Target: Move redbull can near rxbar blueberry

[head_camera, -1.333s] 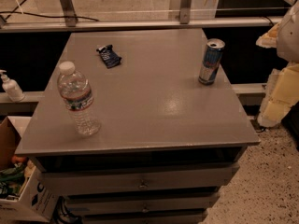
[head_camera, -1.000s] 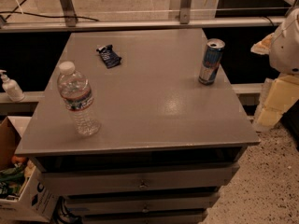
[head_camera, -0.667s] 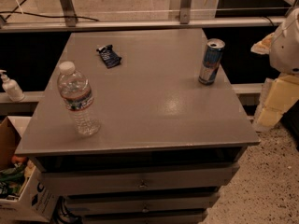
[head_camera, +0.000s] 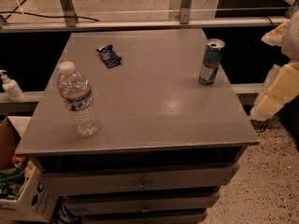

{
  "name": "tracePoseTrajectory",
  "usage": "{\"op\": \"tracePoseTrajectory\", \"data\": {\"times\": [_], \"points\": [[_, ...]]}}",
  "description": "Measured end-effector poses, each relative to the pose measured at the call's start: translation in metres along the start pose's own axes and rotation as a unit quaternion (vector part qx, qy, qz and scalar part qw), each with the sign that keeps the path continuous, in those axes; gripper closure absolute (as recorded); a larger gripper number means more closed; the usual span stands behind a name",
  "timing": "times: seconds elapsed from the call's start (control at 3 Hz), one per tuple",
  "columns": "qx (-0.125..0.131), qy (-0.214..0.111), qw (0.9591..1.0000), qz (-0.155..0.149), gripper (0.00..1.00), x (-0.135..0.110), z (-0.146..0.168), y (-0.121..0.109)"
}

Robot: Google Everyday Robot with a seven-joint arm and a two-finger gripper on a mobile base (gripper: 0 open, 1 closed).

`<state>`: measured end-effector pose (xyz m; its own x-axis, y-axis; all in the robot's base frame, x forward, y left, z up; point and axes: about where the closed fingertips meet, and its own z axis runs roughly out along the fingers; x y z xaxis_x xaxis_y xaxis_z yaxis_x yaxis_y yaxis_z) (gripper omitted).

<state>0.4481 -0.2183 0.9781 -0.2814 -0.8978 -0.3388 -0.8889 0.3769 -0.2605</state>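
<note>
Grey cabinet top over drawers, metal rail behind. Upright near the right edge, toward the back: redbull can. Flat at back left, well apart from it: rxbar blueberry. Upright at front left: water bottle. Off the top's right side, apart from the can: pale gripper; wide or narrow, cannot tell

end effector: right of table | open: between redbull can and rxbar blueberry | obstacle: water bottle front-left
</note>
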Motion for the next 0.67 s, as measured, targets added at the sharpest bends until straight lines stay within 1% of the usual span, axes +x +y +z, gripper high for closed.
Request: {"op": "tracePoseTrajectory", "data": {"times": [0.33, 0.67], "points": [[0.011, -0.019, 0.9984, 0.053, 0.0, 0.022, 0.032, -0.033], [0.006, -0.039, 0.9928, 0.113, 0.0, 0.034, 0.092, -0.064]]}}
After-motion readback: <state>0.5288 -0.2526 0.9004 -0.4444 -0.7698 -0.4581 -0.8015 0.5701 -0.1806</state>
